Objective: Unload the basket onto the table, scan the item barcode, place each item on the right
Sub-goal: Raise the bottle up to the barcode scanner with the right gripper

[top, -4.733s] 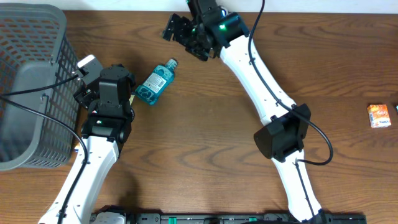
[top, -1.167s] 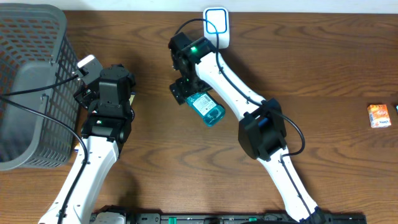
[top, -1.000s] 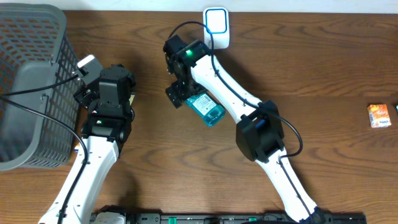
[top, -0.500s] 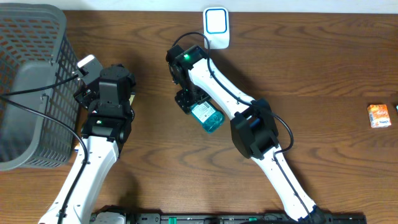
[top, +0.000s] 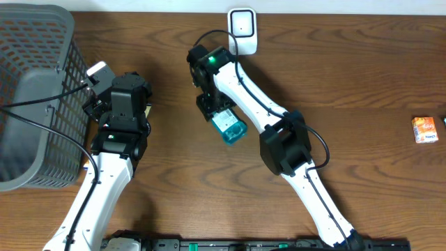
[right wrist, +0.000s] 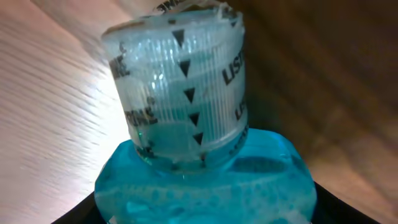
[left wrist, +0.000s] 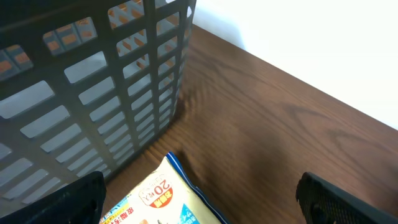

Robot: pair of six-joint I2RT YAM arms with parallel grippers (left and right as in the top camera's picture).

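- Bottle [top: 230, 129], blue with a clear ribbed cap, sits mid-worktop [top: 362, 70] directly under the right gripper [top: 212, 108]. Whether it rests on the wood or is just lifted I cannot tell.
- Long axis runs diagonally: the cap end is up-left at the gripper and the base points down-right, towards the robot.
- The right gripper is pinching the bottle near its shoulders. The wrist view shows the cap filling the frame, with dark fingers flanking the body below.
- Scanner [top: 242, 23], the white unit at the far edge, lies well apart from the bottle, straight beyond it and slightly right. In my judgement the coming carry goes that way, and the right arm is much the nearer.
- No barcode shows in any view, so which face must turn to the scanner is unclear.
- The left gripper [left wrist: 199, 200] is spread wide beside the basket [top: 63, 28], above a printed packet [left wrist: 155, 198].
- Count: one bottle, one scanner, one basket, one packet, and one orange box [top: 424, 130] far right.
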